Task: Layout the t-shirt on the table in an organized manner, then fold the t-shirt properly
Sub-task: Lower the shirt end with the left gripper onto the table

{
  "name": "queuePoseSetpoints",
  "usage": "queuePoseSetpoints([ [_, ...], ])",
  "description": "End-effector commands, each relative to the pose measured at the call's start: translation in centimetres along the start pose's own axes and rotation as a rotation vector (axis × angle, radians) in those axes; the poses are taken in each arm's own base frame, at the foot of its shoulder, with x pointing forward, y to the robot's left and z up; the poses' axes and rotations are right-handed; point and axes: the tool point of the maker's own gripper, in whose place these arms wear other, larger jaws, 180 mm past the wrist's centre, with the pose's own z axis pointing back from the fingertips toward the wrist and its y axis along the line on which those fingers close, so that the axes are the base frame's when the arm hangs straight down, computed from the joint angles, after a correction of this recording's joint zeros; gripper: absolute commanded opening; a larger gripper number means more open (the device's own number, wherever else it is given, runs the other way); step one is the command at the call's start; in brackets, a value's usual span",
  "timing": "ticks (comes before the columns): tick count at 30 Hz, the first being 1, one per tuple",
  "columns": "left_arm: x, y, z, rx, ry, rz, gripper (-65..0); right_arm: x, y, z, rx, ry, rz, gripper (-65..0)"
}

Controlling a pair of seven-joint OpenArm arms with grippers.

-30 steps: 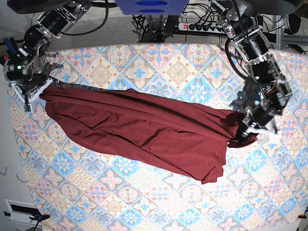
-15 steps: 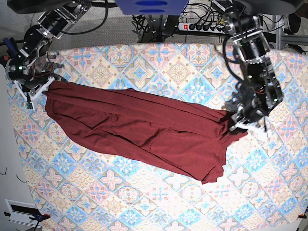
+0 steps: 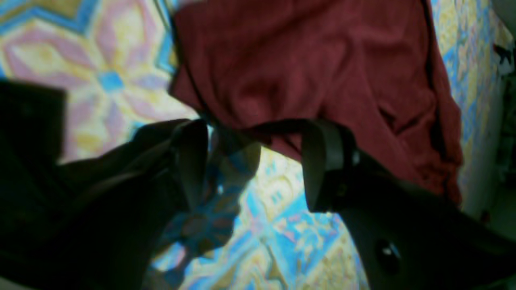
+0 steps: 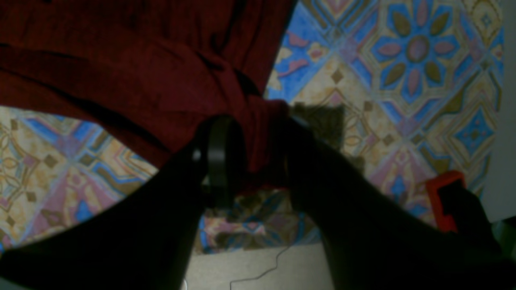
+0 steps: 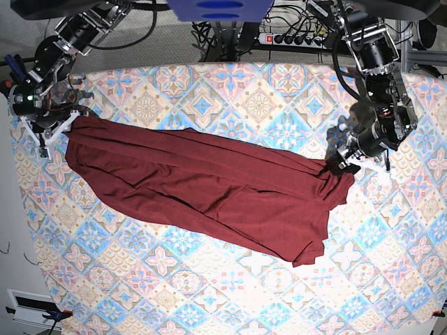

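On table point(image 5: 230, 293): I see shirt point(image 5: 209, 188) spread diagonally, 10 to 4 o'clock, wrinkled.
Left gripper point(image 3: 254, 161): jaws apart, shirt edge at 12 o'clock, nothing held.
Right gripper point(image 4: 258, 153): parted, shirt corner between fingers.

Grey floor beyond the far edge, with a white power strip point(image 5: 292, 39) amid tangled black cables point(image 5: 213, 33) — a black clamp with a red tip low on the left, light flat and even.
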Motion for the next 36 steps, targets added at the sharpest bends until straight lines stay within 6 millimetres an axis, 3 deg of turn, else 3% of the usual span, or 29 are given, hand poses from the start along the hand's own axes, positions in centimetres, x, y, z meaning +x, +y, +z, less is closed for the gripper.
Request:
queuePoseSetpoints([
  [1,1.2,-0.6,0.6,-0.023,-0.034,-0.016,-28.9,1.4,-0.9,0.7,-0.025,-0.045,0.01,-45.5],
  [7,-0.2,0.0,0.7,-0.029,-0.011,0.012,-28.9,1.6,-0.8,0.7,-0.024,-0.048,0.011,-45.5],
  [14,0.5,-0.3,0.4,-0.031,-0.049,0.015,-28.9,1.6,-0.8,0.7,-0.023,-0.047,0.01,-45.5],
  [23,1.0,-0.2,-3.0,-0.059,-0.02,0.145,-28.9,1.6,-0.8,0.7,-0.023,-0.045,0.01,-45.5],
  [27,1.5,-1.3,-4.3,-0.08,-0.046,0.169,-29.2,1.5,-0.8,0.7,-0.024,-0.043,0.011,-45.5],
  [29,1.4,-2.2,-4.8,-0.098,-0.047,0.173,-34.8,1.4,-0.8,0.7,-0.024,-0.042,0.011,-45.5],
  [33,1.6,-2.9,-5.1,-0.117,-0.057,0.178,-65.0,1.3,-0.9,0.8,-0.025,-0.043,0.005,-45.2],
  [36,1.6,-3.0,-5.1,-0.118,-0.053,0.177,-65.0,1.4,-1.1,1.1,-0.033,-0.05,0.008,-45.0],
])
